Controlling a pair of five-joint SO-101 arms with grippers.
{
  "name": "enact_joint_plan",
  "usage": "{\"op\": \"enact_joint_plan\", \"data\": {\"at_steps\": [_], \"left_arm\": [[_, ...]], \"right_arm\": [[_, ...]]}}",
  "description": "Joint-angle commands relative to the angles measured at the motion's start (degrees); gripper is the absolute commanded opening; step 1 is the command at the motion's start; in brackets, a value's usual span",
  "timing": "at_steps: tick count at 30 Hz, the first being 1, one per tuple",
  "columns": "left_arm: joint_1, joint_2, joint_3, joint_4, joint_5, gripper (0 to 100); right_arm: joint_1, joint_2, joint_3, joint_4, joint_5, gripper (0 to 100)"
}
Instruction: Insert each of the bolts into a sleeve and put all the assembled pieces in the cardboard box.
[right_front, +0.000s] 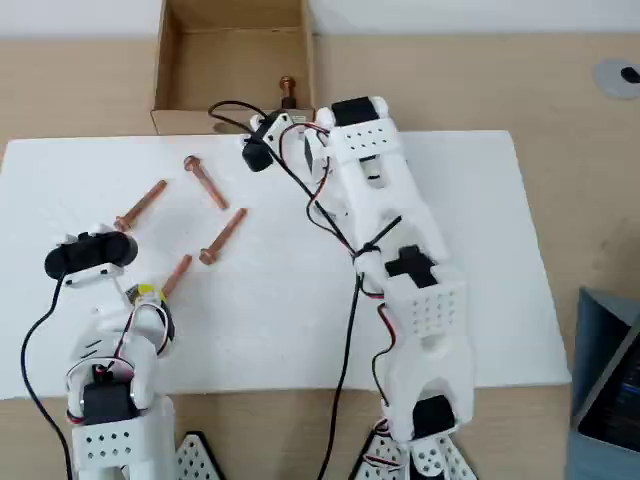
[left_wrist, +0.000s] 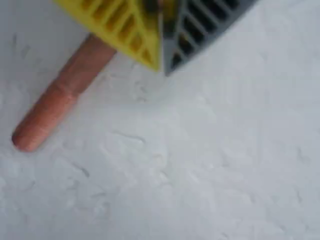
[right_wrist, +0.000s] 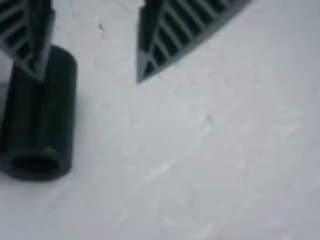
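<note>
high view: wooden table (right_front: 560, 90) under a white sheet (right_front: 470, 300), with an open cardboard box (right_front: 165, 70) just beside the sheet's far edge. inside the box, against its near wall toward the right corner, an upright bolt (right_front: 287, 88); cannot tell whether seated in a sleeve. on the sheet's left half, three loose bolts (right_front: 140, 205) (right_front: 205, 180) (right_front: 223, 236), lying flat and apart from one another. nearer the left arm (right_front: 110, 400), a fourth copper bolt (right_front: 178, 272), its head end at the left gripper (right_front: 152, 292).

left wrist view: gripper clenched, yellow finger (left_wrist: 115, 25) and grey finger (left_wrist: 210, 25) meeting at the tips, grasping the copper bolt by its head end. shank slanting out from under the yellow finger, over the sheet; cannot tell whether the free end touches it.

right arm (right_front: 400, 230): laid across the middle of the sheet, wrist close to the box's near wall.

right wrist view: right gripper (right_wrist: 89, 75) released, dark fingers (right_wrist: 190, 25) wide apart above the sheet. black sleeve (right_wrist: 40, 125) lying on its side, hollow end showing, one fingertip over it, the other off to the side.

off the sheet: grey disc (right_front: 615, 75) at the far right, dark grey bin (right_front: 605, 370) at the right edge.
</note>
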Motion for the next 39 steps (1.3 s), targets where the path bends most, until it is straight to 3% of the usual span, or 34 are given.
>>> {"op": "enact_joint_plan", "data": {"at_steps": [1, 22, 30, 39], "left_arm": [[-0.79, -0.4, -0.26, 0.0, -0.26, 0], [-0.79, -0.4, -0.26, 0.0, -0.26, 0], [-0.88, -0.4, -0.26, 0.0, -0.18, 0], [-0.88, -0.4, -0.26, 0.0, -0.18, 0]], "right_arm": [[0.66, 1.27, 0.04, -0.7, 1.49, 14.1], [0.75, 4.18, 0.04, -3.34, 1.49, 14.0], [0.66, 4.18, 0.13, -2.99, 1.93, 0.9], [0.75, 3.82, -11.56, 5.89, 0.88, 1.2]]}}
